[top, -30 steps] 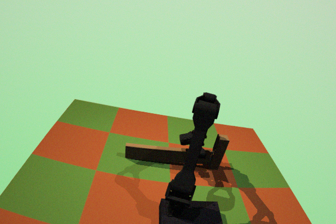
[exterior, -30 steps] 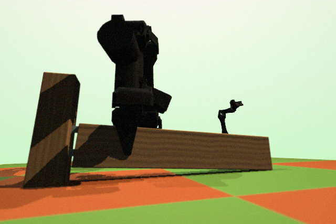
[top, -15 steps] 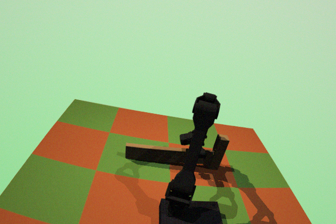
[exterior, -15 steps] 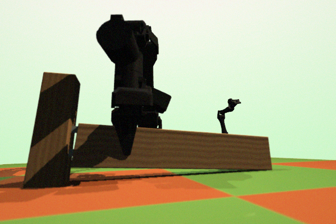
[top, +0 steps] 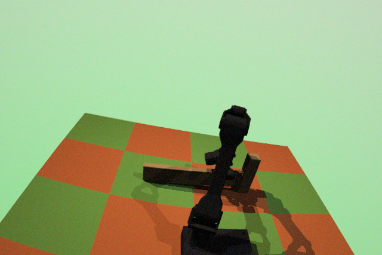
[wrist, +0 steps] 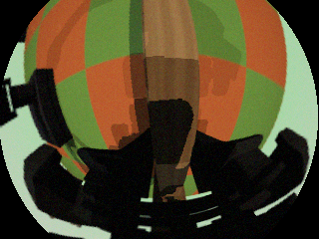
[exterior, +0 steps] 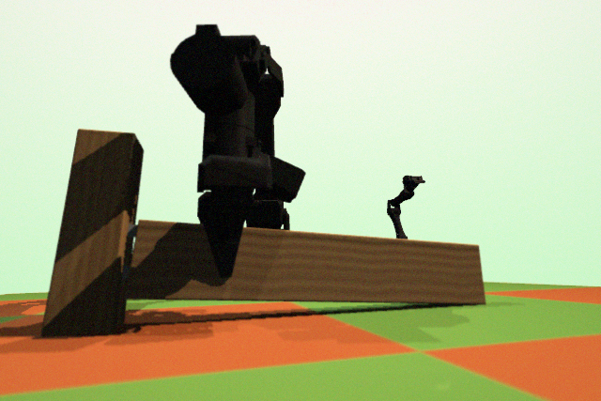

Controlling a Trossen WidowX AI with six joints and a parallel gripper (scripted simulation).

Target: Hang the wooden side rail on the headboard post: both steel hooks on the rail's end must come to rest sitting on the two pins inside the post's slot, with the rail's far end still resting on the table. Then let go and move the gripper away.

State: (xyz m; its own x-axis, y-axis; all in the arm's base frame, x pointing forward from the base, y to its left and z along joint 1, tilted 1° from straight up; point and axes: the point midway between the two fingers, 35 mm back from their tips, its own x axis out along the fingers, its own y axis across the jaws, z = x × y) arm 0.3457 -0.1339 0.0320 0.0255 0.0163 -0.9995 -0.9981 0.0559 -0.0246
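Note:
The wooden side rail (top: 172, 175) (exterior: 349, 265) (wrist: 169, 80) stands on edge. Its far end rests on the table, and its hook end is raised a little, close beside the headboard post (top: 250, 173) (exterior: 92, 231). The post is upright. Only bluish slivers of the steel hooks (exterior: 131, 237) show in the narrow gap between rail and post; the rest of them is hidden by the post. The slot and pins are hidden, so whether the hooks sit on the pins cannot be told. My gripper (exterior: 224, 272) (wrist: 167, 126) points down, shut on the rail near its hook end.
The checkered orange and green table (top: 74, 156) (exterior: 271, 343) carries shadows of the arm, rail and post. My arm (top: 226, 156) rises over the rail, close to the post. A small black arm shape (exterior: 396, 217) shows far behind the rail in the exterior view.

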